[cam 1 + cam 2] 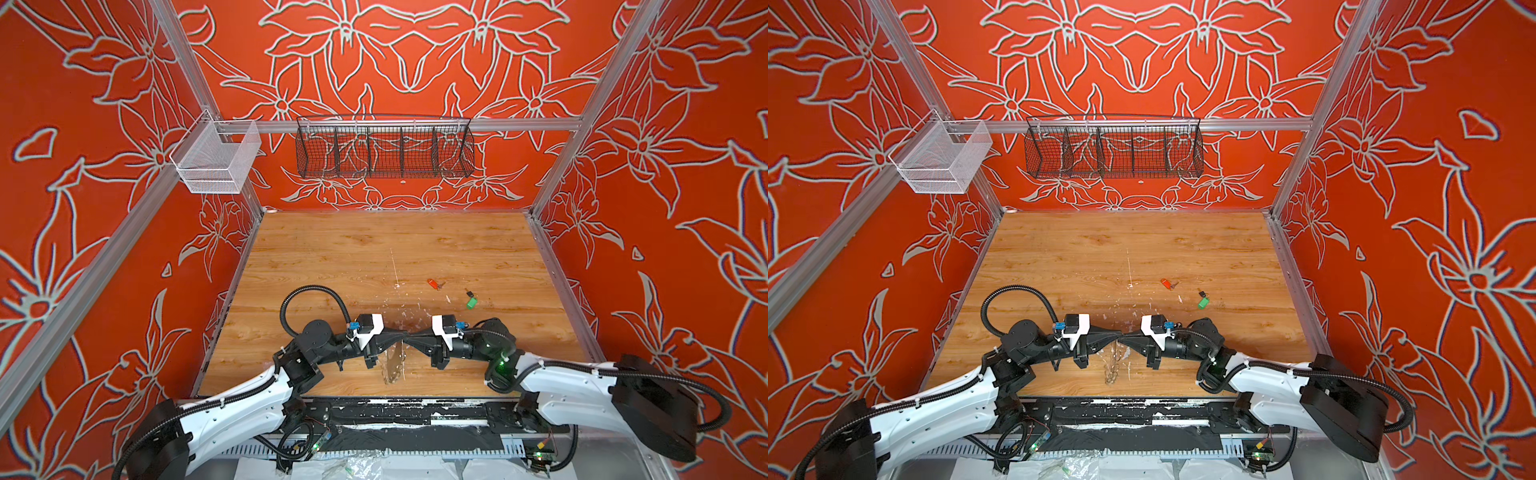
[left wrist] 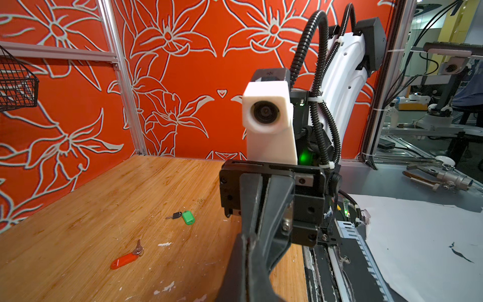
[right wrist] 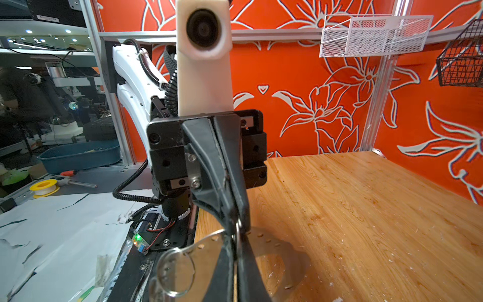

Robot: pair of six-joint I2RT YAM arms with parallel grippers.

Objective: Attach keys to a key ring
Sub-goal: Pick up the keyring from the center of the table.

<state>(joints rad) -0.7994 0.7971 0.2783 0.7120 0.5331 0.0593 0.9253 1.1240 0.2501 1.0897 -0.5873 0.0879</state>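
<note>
Both top views show my left gripper (image 1: 401,337) and right gripper (image 1: 409,339) meeting tip to tip above the near middle of the wooden table (image 1: 374,249). Both are shut. The key ring (image 1: 392,368), a flat clear hoop, hangs from where they meet. In the right wrist view the hoop (image 3: 206,243) runs past both sides of my shut right gripper (image 3: 236,235), with a wire split ring (image 3: 177,272) dangling off it. The left gripper (image 2: 245,243) hides the hoop in its own view. The keys lie loose to the right: the orange-tagged one (image 1: 433,284) (image 2: 124,260) and the green-tagged one (image 1: 471,302) (image 2: 188,217).
A black wire basket (image 1: 384,151) hangs on the back rail and a white mesh basket (image 1: 216,162) on the left rail above the table. White paint flecks (image 1: 409,311) dot the wood near the grippers. A black rail (image 1: 395,411) borders the near edge. Red patterned walls close three sides.
</note>
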